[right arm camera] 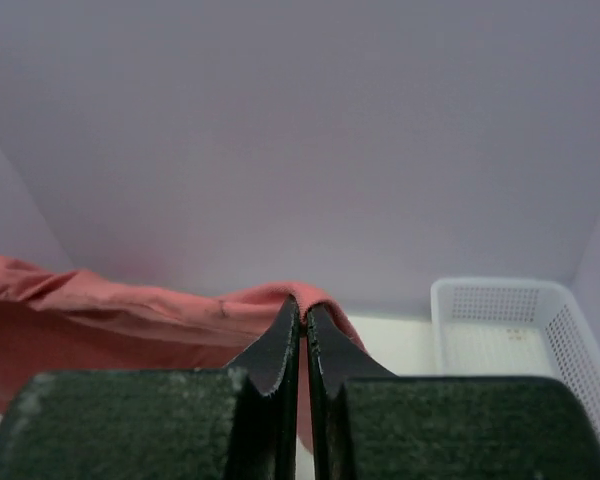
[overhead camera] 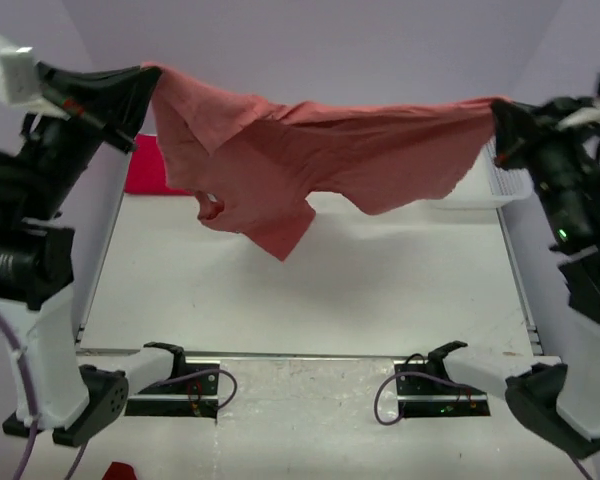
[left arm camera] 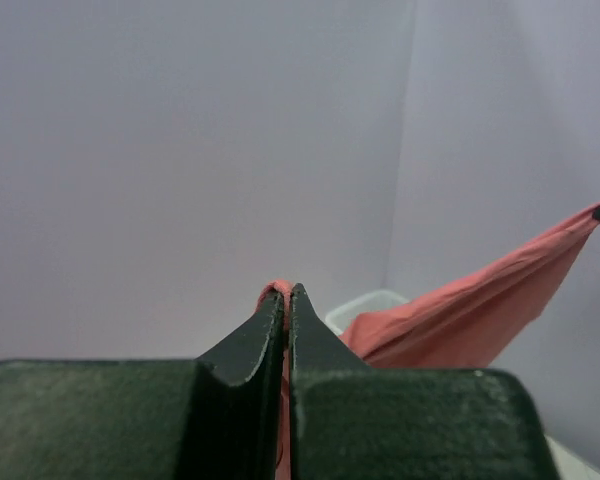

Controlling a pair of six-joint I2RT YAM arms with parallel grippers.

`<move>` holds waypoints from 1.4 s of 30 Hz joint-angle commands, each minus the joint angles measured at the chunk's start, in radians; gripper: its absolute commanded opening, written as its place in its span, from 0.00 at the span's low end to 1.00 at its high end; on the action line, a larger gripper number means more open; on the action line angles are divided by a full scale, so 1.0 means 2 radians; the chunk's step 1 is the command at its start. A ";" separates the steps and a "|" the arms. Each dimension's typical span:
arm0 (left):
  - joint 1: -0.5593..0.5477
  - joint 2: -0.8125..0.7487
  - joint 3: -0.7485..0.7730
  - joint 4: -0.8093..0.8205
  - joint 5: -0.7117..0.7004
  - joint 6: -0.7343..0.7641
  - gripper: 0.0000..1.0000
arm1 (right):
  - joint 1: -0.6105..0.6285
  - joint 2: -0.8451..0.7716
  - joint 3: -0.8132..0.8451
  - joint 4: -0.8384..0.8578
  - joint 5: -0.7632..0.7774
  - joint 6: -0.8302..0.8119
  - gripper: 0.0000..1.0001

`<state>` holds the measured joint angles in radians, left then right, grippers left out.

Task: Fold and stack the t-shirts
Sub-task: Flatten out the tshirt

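The salmon-pink t-shirt hangs stretched in the air between both arms, above the far part of the table. My left gripper is shut on its left corner, high at the left. My right gripper is shut on its right corner, high at the right. In the left wrist view the cloth runs from my closed left gripper off to the right. In the right wrist view the cloth drapes leftward from my closed right gripper. The bright red t-shirt lies at the far left, mostly hidden.
A white mesh basket stands at the far right of the table, also in the right wrist view. The white table top lies below the hanging shirt. Lilac walls close in the back and sides.
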<state>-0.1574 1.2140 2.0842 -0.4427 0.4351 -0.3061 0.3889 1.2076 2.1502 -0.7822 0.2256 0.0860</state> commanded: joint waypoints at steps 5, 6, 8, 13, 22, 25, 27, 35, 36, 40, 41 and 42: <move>0.000 -0.066 -0.012 -0.008 0.025 -0.045 0.00 | 0.008 -0.083 -0.009 -0.054 0.004 0.021 0.00; 0.000 -0.059 -0.008 -0.008 0.026 -0.046 0.00 | 0.008 -0.080 -0.001 -0.066 0.001 0.022 0.00; 0.000 -0.035 0.014 -0.012 0.025 -0.046 0.00 | 0.009 -0.063 0.021 -0.074 0.001 0.021 0.00; 0.000 0.086 0.104 -0.036 0.001 -0.020 0.00 | 0.009 0.011 0.050 -0.045 0.004 -0.005 0.00; 0.053 0.328 0.220 0.093 0.032 -0.022 0.00 | -0.055 0.286 0.221 0.073 -0.054 -0.047 0.00; 0.079 0.390 0.235 0.185 0.067 -0.069 0.00 | -0.079 0.344 0.256 0.102 -0.092 -0.025 0.00; 0.120 0.408 0.240 0.258 0.089 -0.118 0.00 | -0.082 0.339 0.238 0.129 -0.091 -0.036 0.00; 0.152 0.290 0.165 0.300 0.118 -0.117 0.00 | -0.082 0.265 0.200 0.143 -0.093 -0.038 0.00; 0.152 0.279 0.161 0.300 0.118 -0.117 0.00 | -0.082 0.257 0.195 0.143 -0.093 -0.035 0.00; 0.151 0.251 0.151 0.294 0.130 -0.128 0.00 | -0.082 0.243 0.173 0.120 -0.079 -0.038 0.00; 0.150 0.247 0.143 0.297 0.146 -0.134 0.00 | -0.085 0.240 0.158 0.116 -0.075 -0.040 0.00; 0.148 0.249 0.126 0.297 0.154 -0.139 0.00 | -0.085 0.238 0.136 0.113 -0.064 -0.038 0.00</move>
<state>0.1402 1.7393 2.3833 0.0647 0.6666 -0.5411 0.2264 1.6905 2.4897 -0.5735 0.0616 0.0227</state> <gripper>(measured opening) 0.005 0.010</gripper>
